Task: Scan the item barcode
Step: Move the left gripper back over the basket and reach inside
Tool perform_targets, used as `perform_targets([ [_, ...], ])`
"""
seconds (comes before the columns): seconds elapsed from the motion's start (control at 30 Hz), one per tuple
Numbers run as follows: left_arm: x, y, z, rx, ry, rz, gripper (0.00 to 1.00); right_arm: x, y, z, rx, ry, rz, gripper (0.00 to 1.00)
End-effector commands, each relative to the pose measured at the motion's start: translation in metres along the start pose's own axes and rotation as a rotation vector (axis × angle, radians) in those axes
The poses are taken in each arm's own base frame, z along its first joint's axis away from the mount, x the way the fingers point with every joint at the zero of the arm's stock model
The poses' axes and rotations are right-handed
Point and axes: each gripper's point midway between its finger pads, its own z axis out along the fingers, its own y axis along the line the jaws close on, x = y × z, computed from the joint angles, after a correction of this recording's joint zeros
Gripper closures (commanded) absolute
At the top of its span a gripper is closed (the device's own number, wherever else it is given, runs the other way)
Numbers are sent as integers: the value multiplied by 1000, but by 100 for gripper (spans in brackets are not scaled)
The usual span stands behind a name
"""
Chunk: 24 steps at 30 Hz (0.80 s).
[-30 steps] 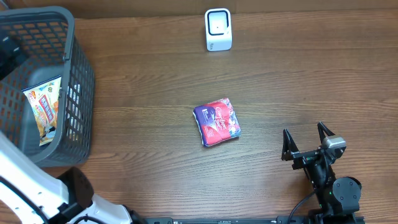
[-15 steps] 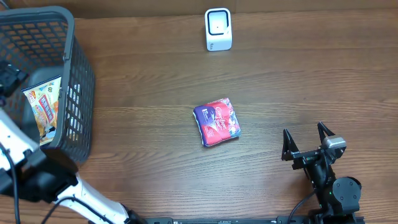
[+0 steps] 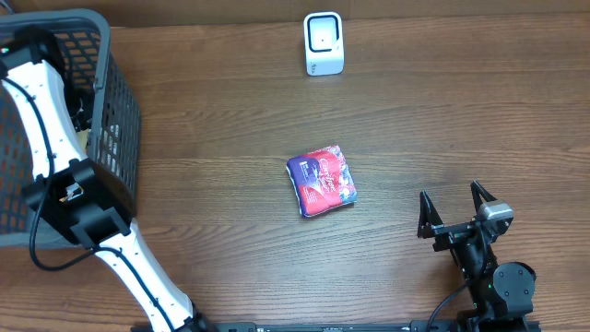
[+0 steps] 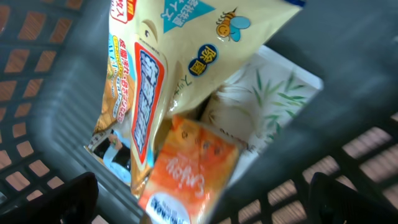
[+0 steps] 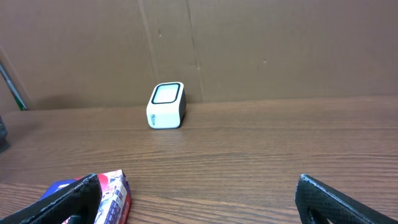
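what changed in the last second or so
The left arm swung across over the basket and down into it. The left gripper, open, now points at the yellow bag and orange packet inside. Nothing was taken hold of. The right gripper stayed parked and open; the purple packet and scanner did not move.

left pincer point(image 4: 208, 200) in basket point(image 4: 37, 68) (walled), packets point(image 4: 149, 93) below
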Motion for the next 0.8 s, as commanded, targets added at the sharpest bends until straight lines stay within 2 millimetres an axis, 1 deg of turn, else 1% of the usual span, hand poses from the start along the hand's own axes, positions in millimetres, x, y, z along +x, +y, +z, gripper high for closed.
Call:
perform_targets([
  [0.0,-4,18,20,-92,16,-43,0,2,-1,0,3,-3,-5,0],
  [0.1,-3,24,33,-103,47,-54,0,2,-1,0,3,-3,-5,0],
  [0.3,0,34,46,-117,86,-78,0,2,-1,0,3,-3,-5,0],
  [0.53,9,30,68,-122,124,-72,1,2,-1,0,3,-3,-5,0],
  [0.63,11,30,67,-123,131,-44,2,2,-1,0,3,-3,-5,0],
  [0.77,8,24,54,-62,115,-59,2,2,-1,0,3,-3,-5,0],
])
